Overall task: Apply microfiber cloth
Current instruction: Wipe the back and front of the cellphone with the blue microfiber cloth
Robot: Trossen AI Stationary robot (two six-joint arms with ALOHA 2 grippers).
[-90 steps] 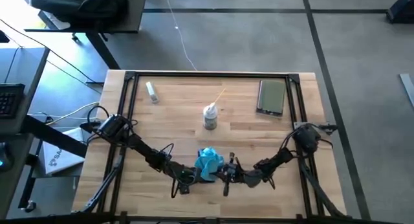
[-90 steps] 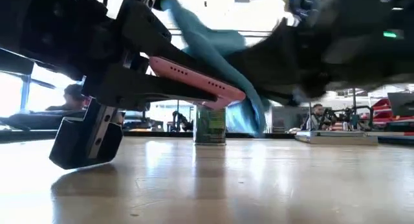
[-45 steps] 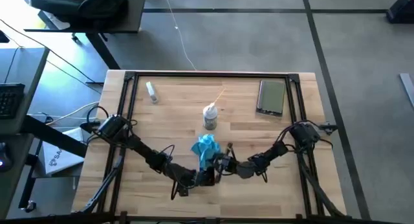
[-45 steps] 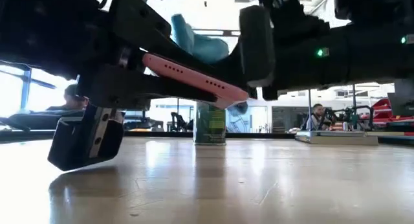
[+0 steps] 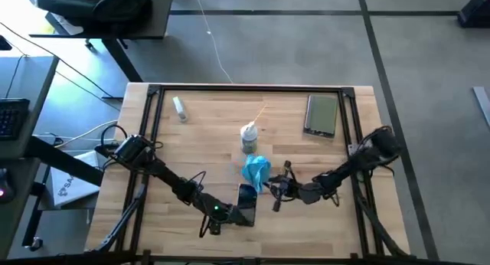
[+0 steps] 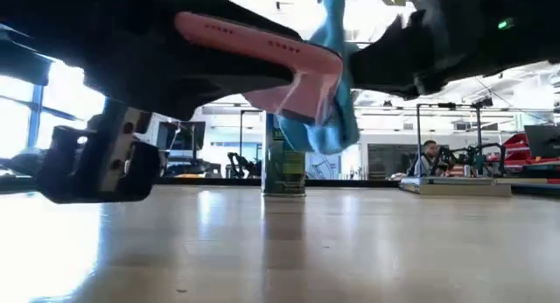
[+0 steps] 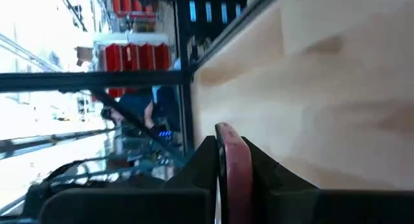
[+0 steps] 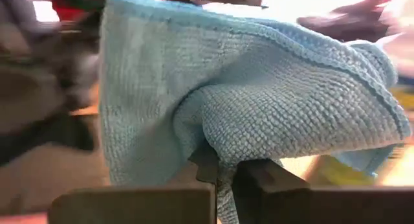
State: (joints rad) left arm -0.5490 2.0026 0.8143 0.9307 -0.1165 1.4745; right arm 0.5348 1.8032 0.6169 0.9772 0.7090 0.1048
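A small spray bottle [image 5: 249,138] is seen upright at mid-table, just beyond the work area; a green book-like box [image 5: 321,114] lies flat toward the far right corner, and a small white object [image 5: 179,107] toward the far left, all well apart from the arms. In the low view the bottle is partly screened by the hanging cloth. The left gripper [image 5: 243,214] is clamped on a pink-cased phone [image 6: 262,51], held raised off the table near the front edge, its dark face upward in the high view. The right gripper [image 5: 277,188] is closed on the microfiber cloth [image 5: 256,171], pinched between its fingers [image 8: 265,179] in the right wrist view. Compared with half a second earlier, the cloth has been drawn off the phone toward the right and far side, and the phone's face is now uncovered. The cloth hangs bunched, long axis roughly vertical, its free end drooping beside the phone's far edge; whether it touches there cannot be told.
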